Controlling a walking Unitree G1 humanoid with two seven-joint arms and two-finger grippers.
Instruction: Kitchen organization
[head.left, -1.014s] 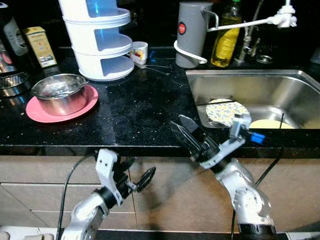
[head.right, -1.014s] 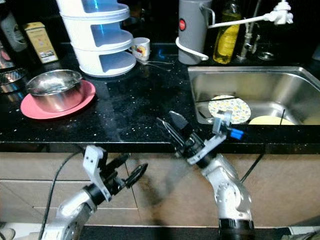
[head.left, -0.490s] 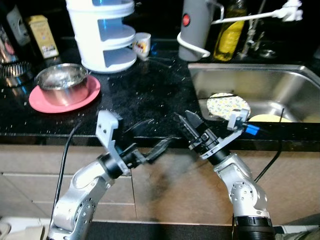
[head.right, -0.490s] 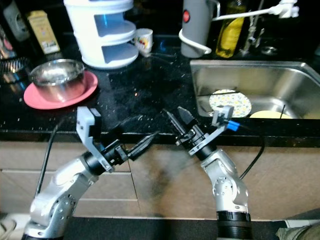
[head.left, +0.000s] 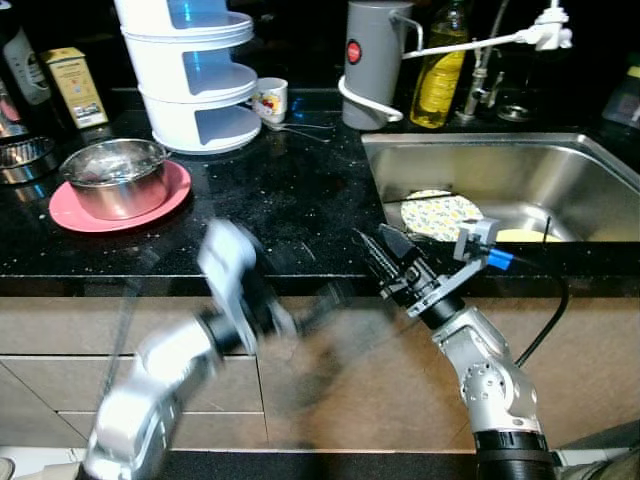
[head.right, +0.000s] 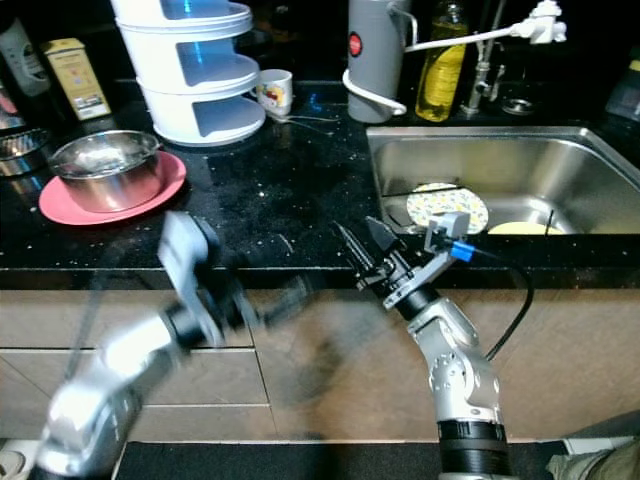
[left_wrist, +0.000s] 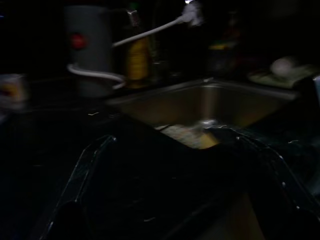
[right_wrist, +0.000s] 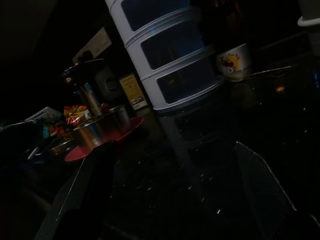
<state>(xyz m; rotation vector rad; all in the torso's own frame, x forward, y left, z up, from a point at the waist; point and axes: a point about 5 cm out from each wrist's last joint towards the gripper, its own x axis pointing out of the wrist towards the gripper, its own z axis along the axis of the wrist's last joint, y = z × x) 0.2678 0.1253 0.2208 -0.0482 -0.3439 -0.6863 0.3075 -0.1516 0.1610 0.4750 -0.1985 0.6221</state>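
approach step, nothing held yet. right claw (head.left: 385, 255) parted and empty at the counter (head.left: 290, 215) front edge, beside the sink (head.left: 520, 180). left claw (head.left: 320, 300) blurred at that edge, opening can't tell. steel bowl (head.left: 115, 180) on pink plate (head.left: 70, 215) near the left edge. next: likely reaching up and over.

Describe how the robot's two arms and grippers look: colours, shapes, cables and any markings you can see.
Both arms are silver, jointed metal cylinders. The right arm ends in a black collar and the right gripper of two long, pointed black fingers; a grey camera block with a blue plug sits on its wrist, trailing a black cable. The left arm is blurred, with a pale grey wrist block and the dark left gripper.
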